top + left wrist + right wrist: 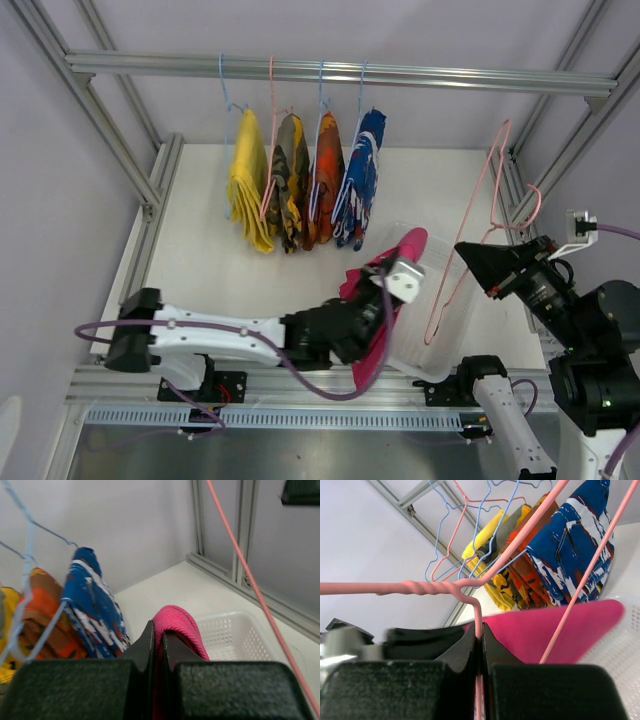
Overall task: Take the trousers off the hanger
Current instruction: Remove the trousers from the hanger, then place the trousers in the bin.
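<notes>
Top external view: four wire hangers hang from a metal rail (pixel 400 73) at the back. They carry, left to right, the plain yellow trousers (pixel 248 190), the camouflage trousers (pixel 288 180), the orange-red trousers (pixel 325 175) and the blue-and-white trousers (pixel 360 180). In front of them, the left gripper (pixel 385 290) is clamped on the magenta pink trousers (pixel 372 350), whose folded cloth hangs at the left side of a white basket (pixel 450 310). To the right, the right gripper (pixel 472 252) holds a bare pink hanger (pixel 497 170) tilted above the basket.

Left wrist view: the two black fingers (pixel 142 645) are pressed together on a fold of the magenta pink trousers, which stick up between them. The basket lies just beyond. The blue-and-white and orange-red trousers hang to the left, and a pink hanger wire crosses on the right.

Right wrist view: the fingers (pixel 465 645) are pinched tight on the pink hanger's wire, just below its twisted neck. The magenta pink trousers spread behind the fingers. One hanger wire crosses in front of the cloth; contact cannot be told. The other four trousers hang beyond.
</notes>
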